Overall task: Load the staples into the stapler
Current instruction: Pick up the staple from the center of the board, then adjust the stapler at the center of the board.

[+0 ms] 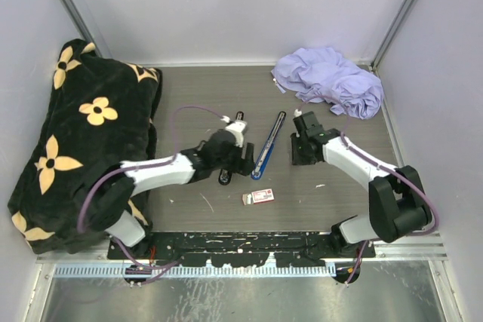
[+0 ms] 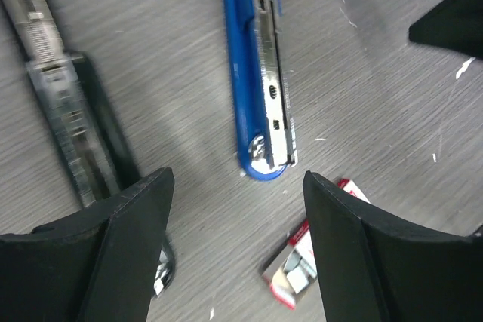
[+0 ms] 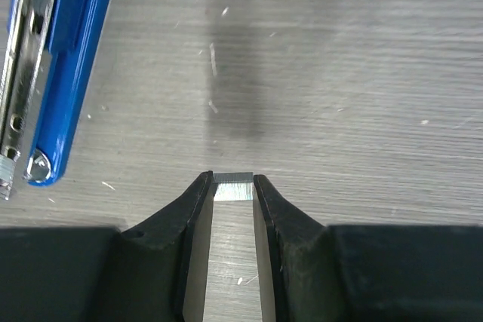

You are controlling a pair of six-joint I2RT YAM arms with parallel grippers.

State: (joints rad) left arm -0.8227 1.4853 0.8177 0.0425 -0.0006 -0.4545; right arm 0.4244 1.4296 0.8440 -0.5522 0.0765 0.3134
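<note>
The blue stapler (image 1: 268, 145) lies open in the middle of the table, its metal channel up; it also shows in the left wrist view (image 2: 260, 73) and the right wrist view (image 3: 53, 73). The staples box (image 1: 258, 197), white with a red label, lies open in front of it, with loose strips inside (image 2: 302, 262). My right gripper (image 3: 232, 180) is shut on a short silver strip of staples (image 3: 232, 188), just above the table to the right of the blue stapler (image 1: 299, 148). My left gripper (image 2: 238, 186) is open and empty over the blue stapler's near end (image 1: 238, 157).
A second stapler, black and clear (image 2: 68, 126), lies left of the blue one under the left gripper (image 1: 225, 176). A black blanket with yellow flowers (image 1: 83, 133) fills the left side. A lavender cloth (image 1: 332, 81) is bunched at the back right.
</note>
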